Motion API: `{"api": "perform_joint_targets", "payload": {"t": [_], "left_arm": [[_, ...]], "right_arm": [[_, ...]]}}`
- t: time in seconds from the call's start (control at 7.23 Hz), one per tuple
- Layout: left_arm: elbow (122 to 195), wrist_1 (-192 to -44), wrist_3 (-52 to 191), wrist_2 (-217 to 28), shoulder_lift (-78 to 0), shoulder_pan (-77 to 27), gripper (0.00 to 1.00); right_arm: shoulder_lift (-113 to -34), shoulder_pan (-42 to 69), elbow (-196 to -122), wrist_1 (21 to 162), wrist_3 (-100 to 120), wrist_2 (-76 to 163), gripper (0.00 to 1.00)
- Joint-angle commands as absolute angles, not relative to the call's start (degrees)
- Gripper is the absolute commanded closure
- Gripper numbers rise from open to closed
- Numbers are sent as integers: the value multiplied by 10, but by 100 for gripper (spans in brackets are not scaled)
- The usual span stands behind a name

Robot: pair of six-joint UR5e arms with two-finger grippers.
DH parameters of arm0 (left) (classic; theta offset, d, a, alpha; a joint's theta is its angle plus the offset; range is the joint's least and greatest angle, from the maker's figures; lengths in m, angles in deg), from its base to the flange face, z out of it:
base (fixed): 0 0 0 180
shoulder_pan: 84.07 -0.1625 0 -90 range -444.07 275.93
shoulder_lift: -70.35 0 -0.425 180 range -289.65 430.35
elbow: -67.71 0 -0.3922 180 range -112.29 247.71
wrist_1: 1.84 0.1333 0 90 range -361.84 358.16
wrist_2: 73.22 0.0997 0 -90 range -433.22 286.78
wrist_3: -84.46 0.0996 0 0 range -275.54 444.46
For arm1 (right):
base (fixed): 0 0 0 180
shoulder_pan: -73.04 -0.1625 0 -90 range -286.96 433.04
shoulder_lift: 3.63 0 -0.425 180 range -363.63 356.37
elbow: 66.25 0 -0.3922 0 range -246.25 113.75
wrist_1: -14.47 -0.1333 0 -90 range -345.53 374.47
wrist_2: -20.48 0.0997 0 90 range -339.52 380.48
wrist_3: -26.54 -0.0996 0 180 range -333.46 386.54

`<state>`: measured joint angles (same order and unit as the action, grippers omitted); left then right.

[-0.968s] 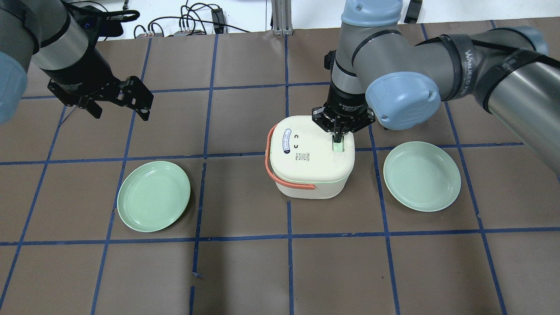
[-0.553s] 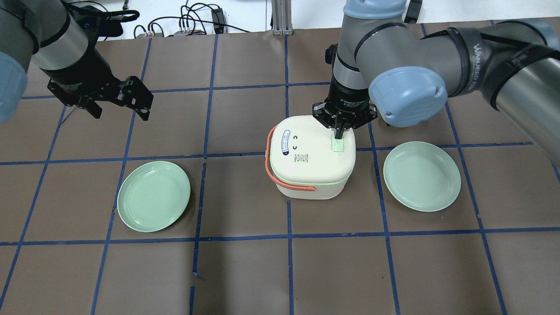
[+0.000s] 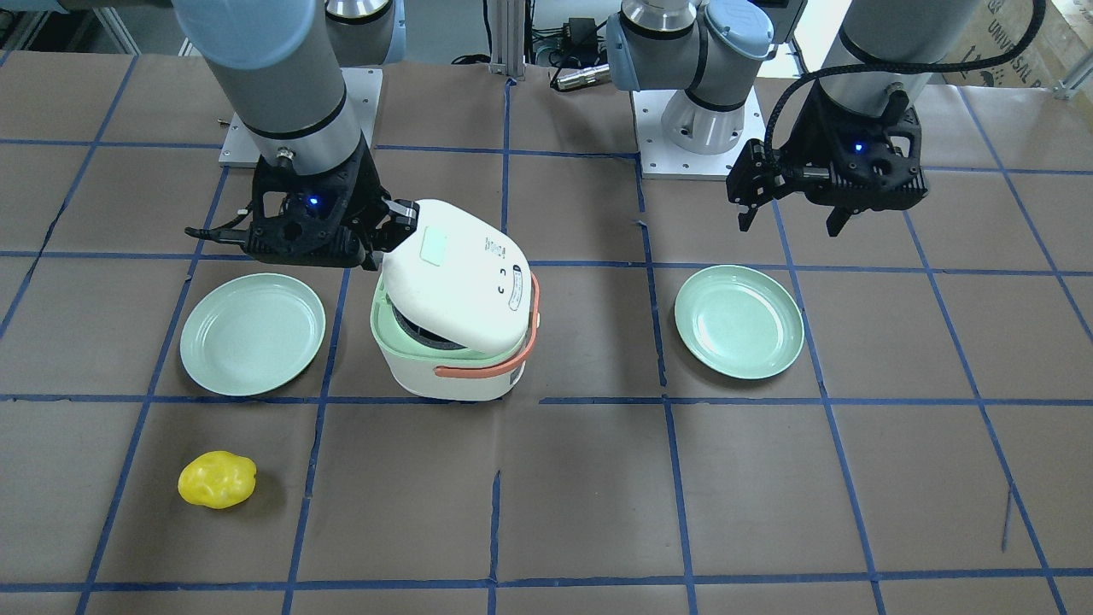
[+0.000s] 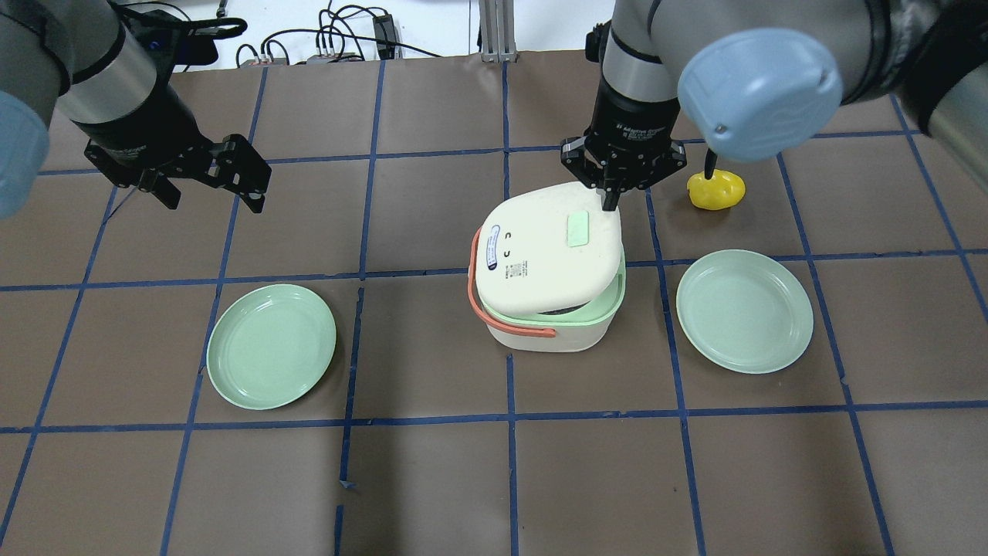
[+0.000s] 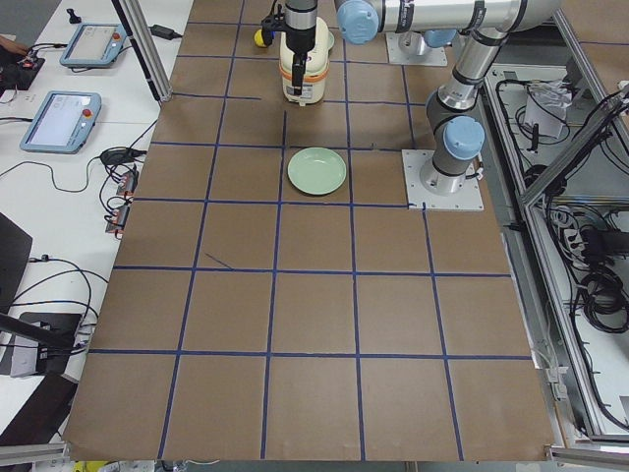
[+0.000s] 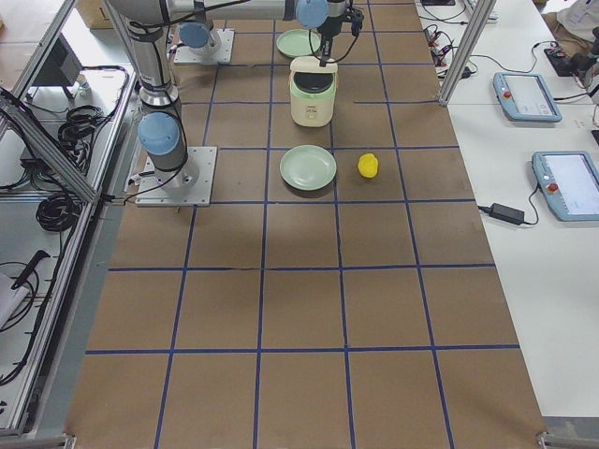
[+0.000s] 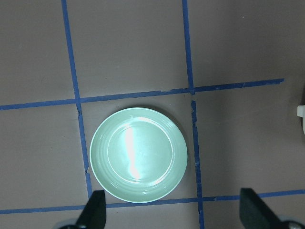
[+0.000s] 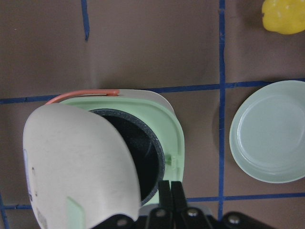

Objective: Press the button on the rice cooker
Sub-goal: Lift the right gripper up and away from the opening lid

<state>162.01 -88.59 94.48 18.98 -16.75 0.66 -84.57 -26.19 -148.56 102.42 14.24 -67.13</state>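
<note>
The white rice cooker [image 4: 540, 333] with an orange handle stands mid-table. Its lid [image 4: 540, 247] is popped open and tilted up, with the pale green button [image 4: 577, 229] on top. The dark inner pot [image 8: 145, 148] shows under the lid in the right wrist view. My right gripper [image 4: 610, 202] is shut, empty, and hangs just above the lid's far edge, clear of the button; it also shows in the front view [image 3: 401, 224]. My left gripper [image 4: 212, 197] is open and empty, far to the left, above a green plate [image 7: 138, 155].
Two green plates lie on the brown paper, one left [image 4: 271, 345] and one right [image 4: 744, 310] of the cooker. A yellow fruit-like object [image 4: 716, 191] lies behind the right plate. Blue tape lines grid the table.
My right gripper has lifted off the button and drawn back toward the far edge. The cooker's lid has sprung open and tilted up. The left arm has not moved.
</note>
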Motion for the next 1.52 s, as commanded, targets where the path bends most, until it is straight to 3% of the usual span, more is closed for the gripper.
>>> {"api": "perform_joint_targets", "payload": {"t": [0.0,0.41,0.55,0.83,1.38], "left_arm": [[1620,-886,945,190,-168,7,0],[1620,-887,945,190,-168,7,0],[1620,-886,945,190,-167,6,0],[1620,-887,945,190,-167,7,0],[1620,-886,945,190,-168,7,0]], "right_arm": [[-861,-222,-1444,972,190,-699,82],[-873,-193,-1456,972,192,-690,53],[-874,-192,-1467,978,192,-690,27],[-873,-187,-1478,989,199,-693,0],[-874,-181,-1479,989,243,-698,0]]}}
